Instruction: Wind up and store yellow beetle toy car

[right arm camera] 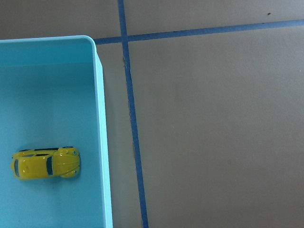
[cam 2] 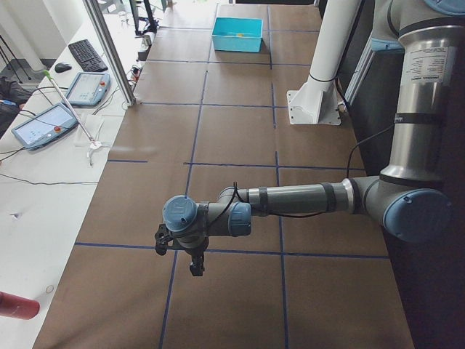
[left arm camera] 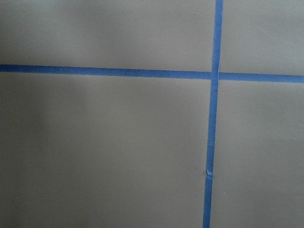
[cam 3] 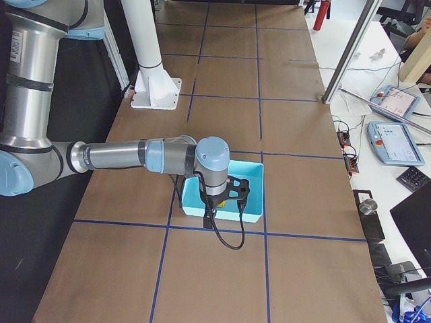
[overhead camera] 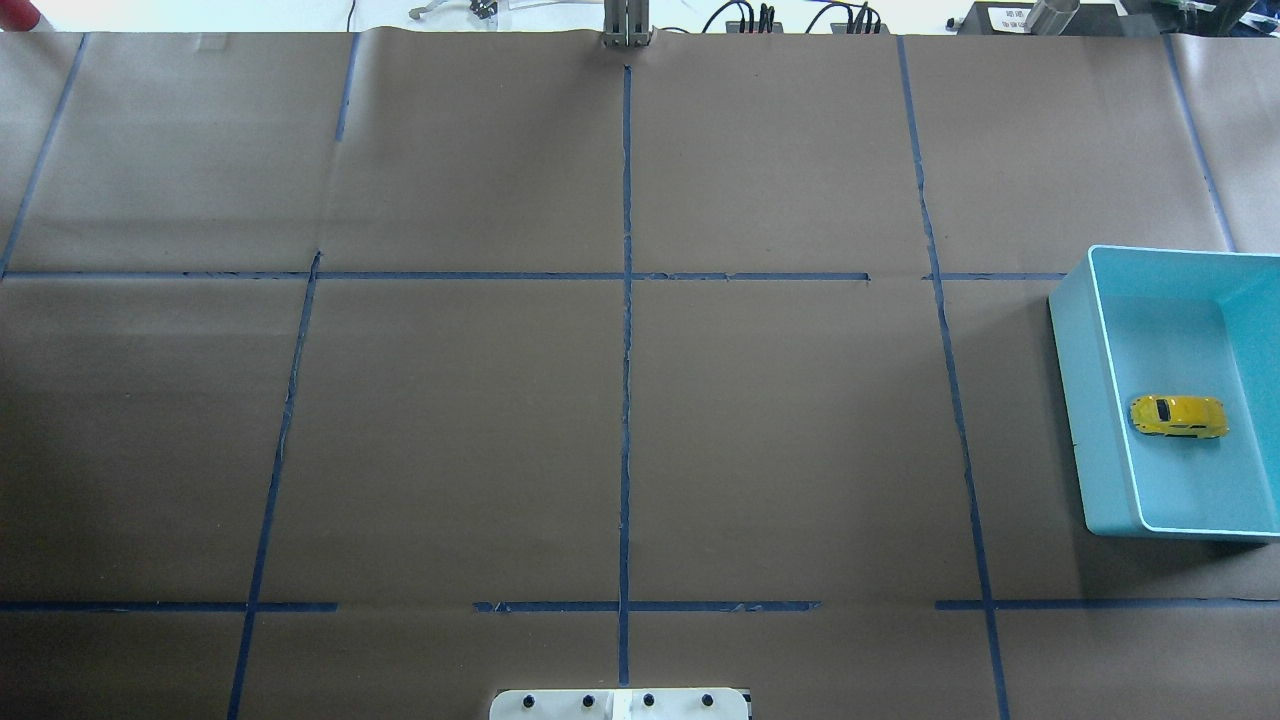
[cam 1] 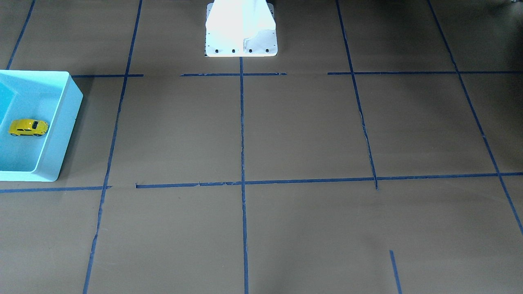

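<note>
The yellow beetle toy car (overhead camera: 1178, 416) is sitting inside the turquoise bin (overhead camera: 1090, 400) at the counter's (overhead camera: 780, 440) right edge, seemingly stored, with the right gripper (cam 3: 232, 195) hovering above it and the left gripper (cam 2: 179, 254) hanging well apart; both grippers are wide open.

Brown table (overhead camera: 450, 420) (blue tape grid (overhead camera: 626, 400)), white desk (cam 2: 36, 196).
</note>
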### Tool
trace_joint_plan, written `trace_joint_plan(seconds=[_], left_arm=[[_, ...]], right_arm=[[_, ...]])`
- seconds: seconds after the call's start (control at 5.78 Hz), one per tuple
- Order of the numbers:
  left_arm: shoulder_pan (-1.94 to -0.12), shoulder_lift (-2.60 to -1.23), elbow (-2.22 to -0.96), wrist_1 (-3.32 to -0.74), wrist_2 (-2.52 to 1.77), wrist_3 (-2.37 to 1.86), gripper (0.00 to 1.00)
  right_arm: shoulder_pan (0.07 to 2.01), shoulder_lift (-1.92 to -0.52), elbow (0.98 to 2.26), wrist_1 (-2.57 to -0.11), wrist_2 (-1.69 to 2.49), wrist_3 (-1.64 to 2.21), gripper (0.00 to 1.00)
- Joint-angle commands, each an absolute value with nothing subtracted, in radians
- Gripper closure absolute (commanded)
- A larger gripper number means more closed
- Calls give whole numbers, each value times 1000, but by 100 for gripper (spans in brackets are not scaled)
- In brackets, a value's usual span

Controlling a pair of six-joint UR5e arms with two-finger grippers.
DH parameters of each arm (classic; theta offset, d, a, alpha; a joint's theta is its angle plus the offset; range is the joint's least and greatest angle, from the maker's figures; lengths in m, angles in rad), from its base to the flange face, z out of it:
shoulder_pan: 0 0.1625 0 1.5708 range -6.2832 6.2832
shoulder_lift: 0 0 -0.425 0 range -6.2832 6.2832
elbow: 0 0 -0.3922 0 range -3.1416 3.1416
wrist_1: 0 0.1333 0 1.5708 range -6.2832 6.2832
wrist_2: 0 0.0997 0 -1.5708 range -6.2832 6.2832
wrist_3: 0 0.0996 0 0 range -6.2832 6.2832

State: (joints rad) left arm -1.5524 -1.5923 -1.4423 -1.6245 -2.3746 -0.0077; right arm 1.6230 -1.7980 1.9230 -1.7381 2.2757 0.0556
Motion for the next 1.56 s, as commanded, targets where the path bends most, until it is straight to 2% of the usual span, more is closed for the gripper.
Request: trace_joint_plan(seconds=[0.0, 1.38], left_arm=[[-1552, -1592, -1443, -1624, -2375, -8, 0], [-1552, -1592, -1443, -1624, -2375, -8, 0]], right_arm=[[1623, -1796, 1922, -1738, 2276, 58, 0], [1621, -1795, 1904, -1735, 2266, 51, 0]])
